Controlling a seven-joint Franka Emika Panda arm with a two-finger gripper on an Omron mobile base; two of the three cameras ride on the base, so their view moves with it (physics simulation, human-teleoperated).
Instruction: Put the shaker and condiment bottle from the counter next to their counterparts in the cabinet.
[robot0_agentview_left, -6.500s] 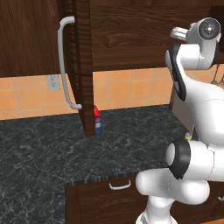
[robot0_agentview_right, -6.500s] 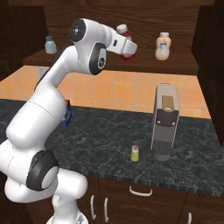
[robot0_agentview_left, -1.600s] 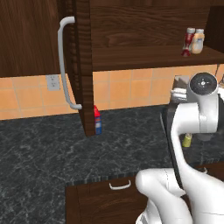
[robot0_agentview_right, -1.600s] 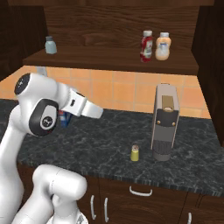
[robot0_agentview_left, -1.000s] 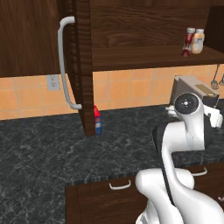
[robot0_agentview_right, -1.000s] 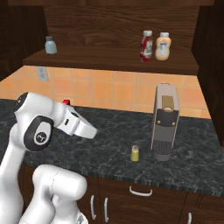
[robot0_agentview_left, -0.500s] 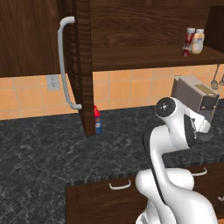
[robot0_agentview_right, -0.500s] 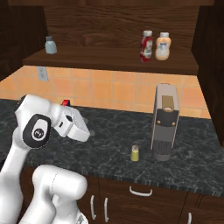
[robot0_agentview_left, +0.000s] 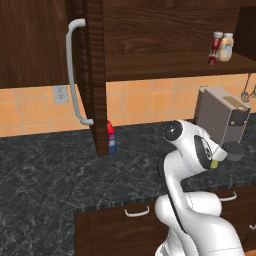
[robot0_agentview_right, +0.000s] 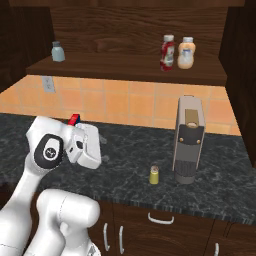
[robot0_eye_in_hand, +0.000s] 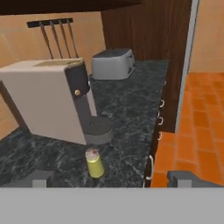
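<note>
Counter (robot0_agentview_right: 125, 155) bears shaker (robot0_agentview_right: 155, 175), coffee machine (robot0_agentview_right: 189, 145), perhaps a toaster (robot0_eye_in_hand: 113, 63)

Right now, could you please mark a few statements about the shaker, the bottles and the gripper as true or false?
1. The shaker stands on the counter beside the coffee machine. True.
2. The condiment bottle is on the counter. False: it stands on the cabinet shelf beside the pale beige bottle.
3. The gripper holds the shaker. False: its fingers are apart and empty.
4. A red-topped blue bottle stands by the cabinet door. True.
</note>
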